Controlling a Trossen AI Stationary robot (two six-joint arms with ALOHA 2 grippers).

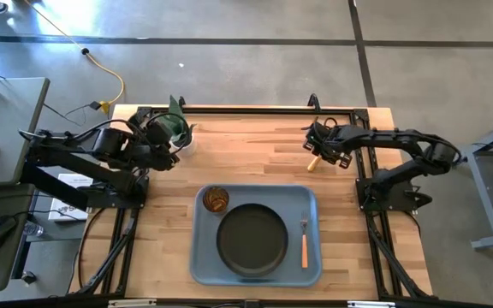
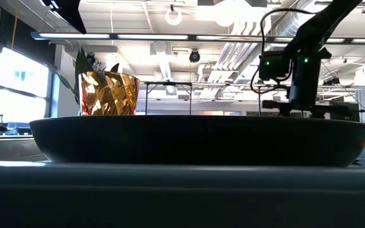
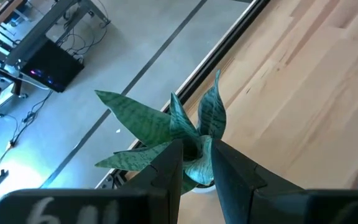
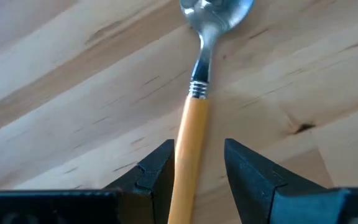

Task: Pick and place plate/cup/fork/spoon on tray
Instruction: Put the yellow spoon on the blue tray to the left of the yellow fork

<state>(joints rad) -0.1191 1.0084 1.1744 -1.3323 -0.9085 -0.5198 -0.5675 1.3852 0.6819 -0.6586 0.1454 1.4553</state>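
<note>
The light blue-grey tray (image 1: 202, 261) lies at the table's near middle. On it are the dark plate (image 1: 252, 239), the amber cup (image 1: 216, 199) at its far left corner and the orange-handled fork (image 1: 305, 239) along its right side. The spoon (image 1: 313, 161) lies flat on the wood at the far right. My right gripper (image 4: 197, 168) is open just above it, one finger on each side of the orange handle (image 4: 189, 134); the silver bowl (image 4: 216, 9) lies beyond the fingertips. My left gripper (image 1: 171, 156) waits at the far left, slightly open and empty.
A white pot with a green plant (image 1: 176, 130) stands at the far left corner, just past my left gripper; it also shows in the left wrist view (image 3: 179, 124). Bare wood lies between the tray and the table's far edge. In the low view the plate (image 2: 201, 139) and cup (image 2: 108, 93) fill the foreground.
</note>
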